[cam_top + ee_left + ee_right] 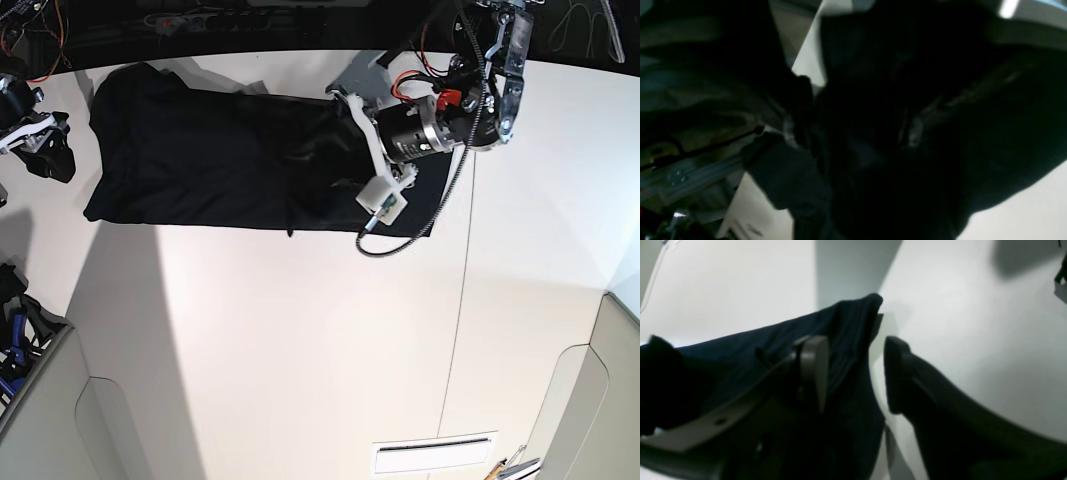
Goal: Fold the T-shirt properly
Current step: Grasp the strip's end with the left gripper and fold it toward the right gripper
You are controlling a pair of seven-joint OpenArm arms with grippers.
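No legible text, perhaps from blur.

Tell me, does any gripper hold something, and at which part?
The right gripper is open, holding nothing. The left gripper is above the T-shirt; a hold cannot be told.

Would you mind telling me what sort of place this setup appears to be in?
Probably a robotics lab or workshop bench: a plain white table holds only the black T-shirt, two robot arms work over it, and loose cables and electronics line the far edge.
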